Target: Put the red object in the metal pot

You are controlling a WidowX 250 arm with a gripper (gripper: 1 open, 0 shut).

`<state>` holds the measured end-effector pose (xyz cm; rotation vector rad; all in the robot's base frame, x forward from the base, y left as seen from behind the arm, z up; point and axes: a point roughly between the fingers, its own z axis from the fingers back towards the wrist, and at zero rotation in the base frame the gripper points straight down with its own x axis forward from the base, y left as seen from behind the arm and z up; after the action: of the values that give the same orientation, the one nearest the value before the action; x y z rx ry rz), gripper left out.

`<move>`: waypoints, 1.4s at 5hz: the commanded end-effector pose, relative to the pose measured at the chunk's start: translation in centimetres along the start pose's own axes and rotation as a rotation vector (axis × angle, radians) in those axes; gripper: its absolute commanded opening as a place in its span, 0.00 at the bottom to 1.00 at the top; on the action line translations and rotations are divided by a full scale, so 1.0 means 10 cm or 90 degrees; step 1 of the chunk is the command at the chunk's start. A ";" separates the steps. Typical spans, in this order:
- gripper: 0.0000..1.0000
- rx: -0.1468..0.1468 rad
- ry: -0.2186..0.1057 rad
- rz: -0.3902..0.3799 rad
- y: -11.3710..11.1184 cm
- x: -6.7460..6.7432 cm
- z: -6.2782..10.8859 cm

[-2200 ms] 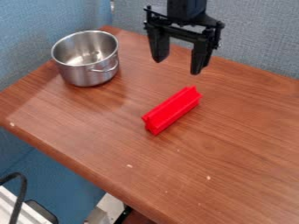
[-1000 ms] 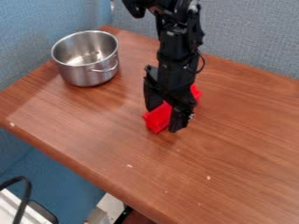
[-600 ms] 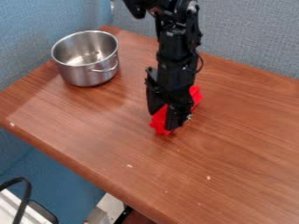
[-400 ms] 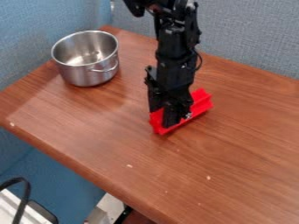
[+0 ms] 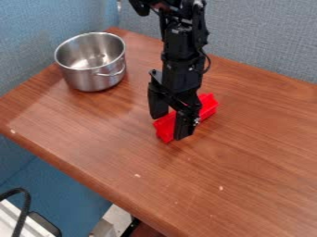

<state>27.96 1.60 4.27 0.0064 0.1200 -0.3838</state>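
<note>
The hand (image 5: 173,118) straddles the red bar (image 5: 165,128) (fingers wide open).

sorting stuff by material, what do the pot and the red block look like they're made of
The pot looks like polished metal, probably steel: it is silvery with bright reflections. The red block could be plastic, judging by its even, saturated colour, though painted wood is possible.
</note>
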 end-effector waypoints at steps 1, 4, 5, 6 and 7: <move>1.00 0.015 -0.033 -0.006 -0.04 0.07 0.17; 0.00 0.008 -0.032 0.065 0.02 0.15 0.08; 0.00 0.009 -0.031 0.082 0.09 0.07 0.14; 1.00 0.012 -0.029 0.096 0.16 -0.02 0.20; 1.00 0.013 -0.026 0.086 0.13 0.02 0.19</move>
<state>28.19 2.71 4.58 0.0116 0.1305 -0.2421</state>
